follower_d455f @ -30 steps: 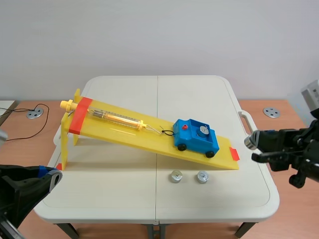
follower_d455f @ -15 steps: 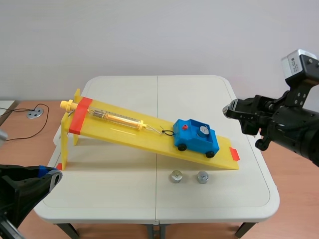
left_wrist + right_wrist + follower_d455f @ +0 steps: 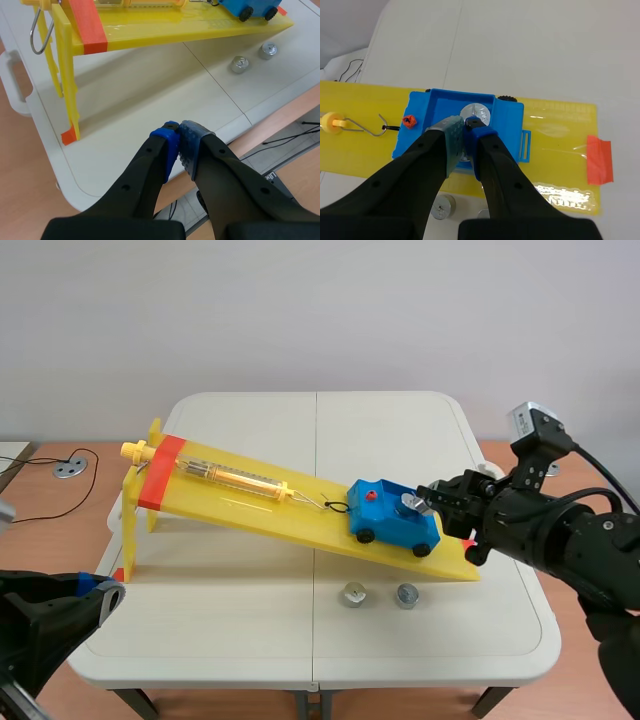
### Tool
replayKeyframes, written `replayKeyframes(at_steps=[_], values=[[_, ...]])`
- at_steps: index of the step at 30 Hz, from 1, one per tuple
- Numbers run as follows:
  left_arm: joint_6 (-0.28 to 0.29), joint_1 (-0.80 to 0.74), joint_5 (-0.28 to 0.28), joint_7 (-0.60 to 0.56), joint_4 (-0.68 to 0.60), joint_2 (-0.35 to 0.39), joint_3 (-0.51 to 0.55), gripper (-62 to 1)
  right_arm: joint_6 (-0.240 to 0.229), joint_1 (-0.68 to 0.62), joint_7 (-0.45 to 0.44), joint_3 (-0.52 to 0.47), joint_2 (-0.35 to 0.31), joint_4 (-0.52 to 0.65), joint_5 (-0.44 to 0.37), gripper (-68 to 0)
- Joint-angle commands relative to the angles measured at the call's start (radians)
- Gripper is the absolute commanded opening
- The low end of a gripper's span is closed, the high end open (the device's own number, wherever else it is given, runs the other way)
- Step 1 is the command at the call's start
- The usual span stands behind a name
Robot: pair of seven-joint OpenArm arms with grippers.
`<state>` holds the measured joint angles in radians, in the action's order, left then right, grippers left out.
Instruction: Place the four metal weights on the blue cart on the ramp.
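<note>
Presently, a metal weight [image 3: 477, 112] is pinched at the tips of the right gripper [image 3: 466, 131], over the tray of the blue cart [image 3: 385, 525] (parked low on the yellow ramp [image 3: 250, 506]). Two loose weights [image 3: 352, 594] are seen lying on the table [image 3: 250, 640] beside the ramp's foot. The left gripper [image 3: 179, 136] is clenched on nothing near the table's front edge.

We were in a lab, by the look of it: we saw two black robot arms, left [image 3: 45, 625] and right [image 3: 570, 540], flanking a white folding table [image 3: 250, 640] before a bare wall [image 3: 320, 310]. On top we spotted a physics kit: a yellow ramp [image 3: 250, 510] with a spring scale [image 3: 235, 478], a blue cart [image 3: 392, 525] and metal weights [image 3: 352, 594]. Orange tape [image 3: 160, 470] marked the ramp, and round metal sockets [image 3: 69, 468] sat in the brown desk [image 3: 20, 540].
</note>
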<state>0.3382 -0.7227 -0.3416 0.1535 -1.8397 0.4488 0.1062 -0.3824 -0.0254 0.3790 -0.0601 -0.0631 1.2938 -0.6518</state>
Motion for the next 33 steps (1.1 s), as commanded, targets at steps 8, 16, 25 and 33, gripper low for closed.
replayKeyframes(at_steps=[8, 16, 25, 33], values=[[0.024, -0.005, -0.056, -0.089, -0.072, -0.018, 0.016, -58.1, -0.087, 0.134, -0.126, 0.009, 0.008, 0.053, -0.059, -66.9], [0.024, -0.005, -0.056, -0.089, -0.072, -0.018, 0.016, -58.1, -0.090, 0.143, -0.108, 0.040, 0.008, 0.034, -0.059, -66.9], [0.024, -0.005, -0.056, -0.089, -0.072, -0.018, 0.016, -58.1, -0.090, 0.145, -0.108, 0.069, 0.008, 0.016, -0.054, -66.9], [0.024, -0.005, -0.056, -0.089, -0.072, -0.018, 0.016, -58.1, -0.011, 0.141, -0.108, 0.069, 0.008, 0.005, -0.029, -66.9]])
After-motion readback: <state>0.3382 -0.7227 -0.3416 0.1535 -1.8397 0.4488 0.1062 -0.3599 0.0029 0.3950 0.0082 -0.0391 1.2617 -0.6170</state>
